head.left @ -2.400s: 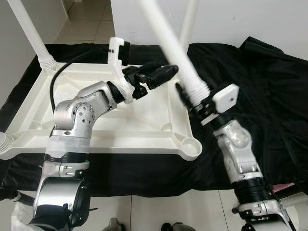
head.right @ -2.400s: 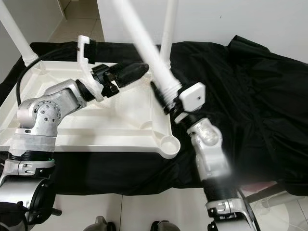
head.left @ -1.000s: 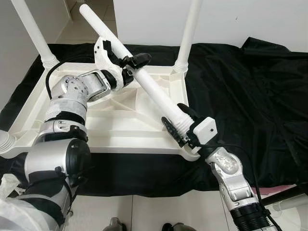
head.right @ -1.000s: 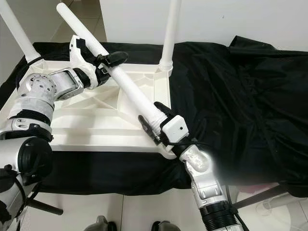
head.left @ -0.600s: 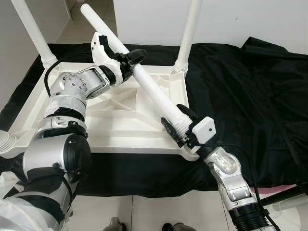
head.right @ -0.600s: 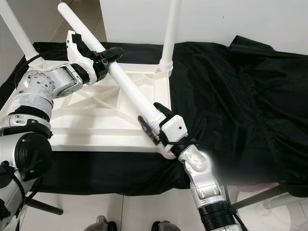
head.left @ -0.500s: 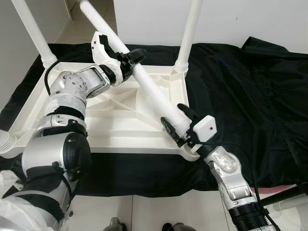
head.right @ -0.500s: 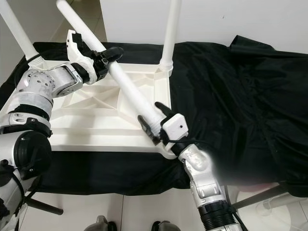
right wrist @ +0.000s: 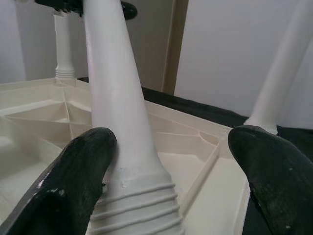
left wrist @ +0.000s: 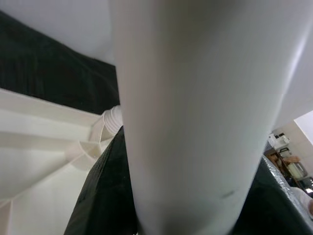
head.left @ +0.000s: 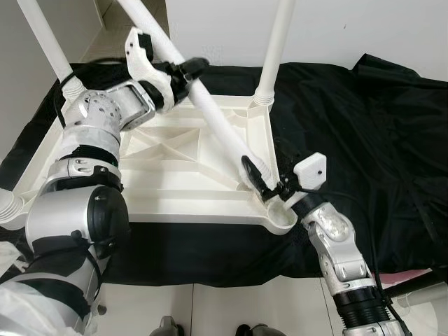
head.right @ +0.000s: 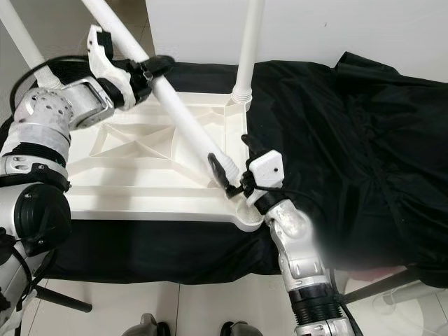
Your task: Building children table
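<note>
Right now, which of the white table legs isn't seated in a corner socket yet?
The slanted leg held by the left gripper. Its ribbed end is by the right gripper, just above the near-right socket. The far-right leg and far-left leg stand upright in theirs.

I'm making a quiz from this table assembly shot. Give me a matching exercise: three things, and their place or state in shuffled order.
1. loose table leg
2. left gripper
3. right gripper

a. open, at the leg's threaded lower end
b. slanted, low end near the empty corner socket
c. clamped on the leg's upper part

Pairs: 1-b, 2-c, 3-a
</note>
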`<state>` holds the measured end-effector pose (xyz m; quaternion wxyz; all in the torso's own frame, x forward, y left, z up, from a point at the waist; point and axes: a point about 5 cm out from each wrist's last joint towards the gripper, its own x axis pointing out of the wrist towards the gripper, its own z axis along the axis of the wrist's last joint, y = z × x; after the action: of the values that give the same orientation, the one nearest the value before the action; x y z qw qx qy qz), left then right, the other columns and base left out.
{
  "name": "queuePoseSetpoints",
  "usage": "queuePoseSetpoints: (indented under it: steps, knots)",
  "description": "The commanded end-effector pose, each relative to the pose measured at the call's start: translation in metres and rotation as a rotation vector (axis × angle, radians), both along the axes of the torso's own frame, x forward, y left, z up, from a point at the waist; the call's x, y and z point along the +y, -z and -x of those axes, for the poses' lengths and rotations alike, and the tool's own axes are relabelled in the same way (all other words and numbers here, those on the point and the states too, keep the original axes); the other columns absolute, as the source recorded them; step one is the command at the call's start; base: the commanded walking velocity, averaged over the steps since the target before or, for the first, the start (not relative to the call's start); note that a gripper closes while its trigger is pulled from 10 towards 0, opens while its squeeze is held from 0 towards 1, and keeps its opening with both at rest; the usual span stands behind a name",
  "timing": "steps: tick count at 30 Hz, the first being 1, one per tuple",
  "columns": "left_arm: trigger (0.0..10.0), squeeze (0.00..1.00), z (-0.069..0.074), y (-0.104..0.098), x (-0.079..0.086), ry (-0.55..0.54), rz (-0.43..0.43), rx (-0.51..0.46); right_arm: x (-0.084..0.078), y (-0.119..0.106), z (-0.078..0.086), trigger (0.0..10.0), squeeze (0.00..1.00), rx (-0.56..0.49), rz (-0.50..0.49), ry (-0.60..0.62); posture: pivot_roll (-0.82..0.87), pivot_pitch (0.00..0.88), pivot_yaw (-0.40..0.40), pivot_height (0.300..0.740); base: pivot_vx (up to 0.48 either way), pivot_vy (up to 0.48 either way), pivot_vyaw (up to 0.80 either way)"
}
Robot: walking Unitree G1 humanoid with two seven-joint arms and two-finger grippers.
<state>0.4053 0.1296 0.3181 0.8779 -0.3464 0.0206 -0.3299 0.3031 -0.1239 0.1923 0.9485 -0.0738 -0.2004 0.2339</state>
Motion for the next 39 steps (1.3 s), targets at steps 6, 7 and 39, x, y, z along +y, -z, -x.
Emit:
queuePoseSetpoints:
  steps: [6, 7, 39]
  knots:
    - [10.0, 0.0, 0.008, -0.037, -0.003, -0.02, -0.019, -0.188, 0.002, 0.001, -0.004, 10.0, 0.0, 0.112, -0.001, 0.014, -0.08, 0.088, 0.014, 0.74, 0.0, 0.0, 0.0]
    - [10.0, 0.0, 0.008, -0.037, -0.003, -0.02, -0.019, -0.188, 0.002, 0.001, -0.004, 10.0, 0.0, 0.112, -0.001, 0.014, -0.08, 0.088, 0.014, 0.74, 0.0, 0.0, 0.0]
    - [10.0, 0.0, 0.044, -0.032, -0.076, -0.172, -0.269, -0.483, 0.028, -0.025, -0.051, 10.0, 0.0, 0.195, 0.141, 0.089, -0.07, 0.125, -0.021, 0.74, 0.0, 0.0, 0.0]
